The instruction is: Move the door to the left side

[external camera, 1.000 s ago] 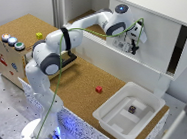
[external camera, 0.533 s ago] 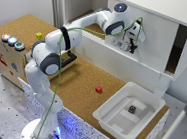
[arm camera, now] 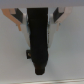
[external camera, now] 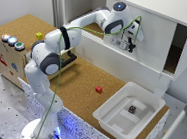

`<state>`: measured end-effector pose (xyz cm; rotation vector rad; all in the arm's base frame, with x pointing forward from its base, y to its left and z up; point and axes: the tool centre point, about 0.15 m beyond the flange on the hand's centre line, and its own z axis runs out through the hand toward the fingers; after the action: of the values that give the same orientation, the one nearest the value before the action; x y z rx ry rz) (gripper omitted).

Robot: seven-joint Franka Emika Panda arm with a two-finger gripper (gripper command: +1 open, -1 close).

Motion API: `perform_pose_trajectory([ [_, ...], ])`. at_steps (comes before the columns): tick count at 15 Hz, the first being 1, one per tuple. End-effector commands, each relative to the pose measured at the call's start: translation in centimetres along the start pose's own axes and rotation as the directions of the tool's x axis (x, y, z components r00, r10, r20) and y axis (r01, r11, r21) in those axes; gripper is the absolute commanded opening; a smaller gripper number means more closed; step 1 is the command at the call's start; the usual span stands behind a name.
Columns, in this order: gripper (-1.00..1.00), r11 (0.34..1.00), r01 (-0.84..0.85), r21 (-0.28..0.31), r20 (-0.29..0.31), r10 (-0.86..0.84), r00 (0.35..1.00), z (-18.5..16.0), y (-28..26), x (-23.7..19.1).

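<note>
- White plastic tub sits lowest in the exterior frame, with a small dark object inside it. A red cube lies on the cork tabletop just up and left of it. Neither has shifted over the last second.
- Farther back, the arm reaches from its base at lower left up to the upper right of the frame. Its pose is almost the same as a second ago, but it has moved slightly left.
- The gripper is up against the door, the flat white panel in the upper right. In the wrist view its fingers straddle the dark handle, which stands out from the pale door face. The blur hides whether they are clamped on it or only flanking it.
- The door has slid a little to the left. A dark opening shows past its edge at the exterior view's right.
- My reading is that the leftward slide is under way, with more still to do.
</note>
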<state>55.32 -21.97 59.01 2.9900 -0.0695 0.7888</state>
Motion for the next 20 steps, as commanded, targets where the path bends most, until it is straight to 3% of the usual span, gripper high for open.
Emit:
perform_pose_trajectory([
  [1,-1.00,0.998,-0.006,-0.065,0.009,0.007,1.000,2.2,-3.3,1.2],
  [20,-1.00,0.994,0.053,-0.096,0.019,-0.051,0.999,2.2,-8.8,2.5],
])
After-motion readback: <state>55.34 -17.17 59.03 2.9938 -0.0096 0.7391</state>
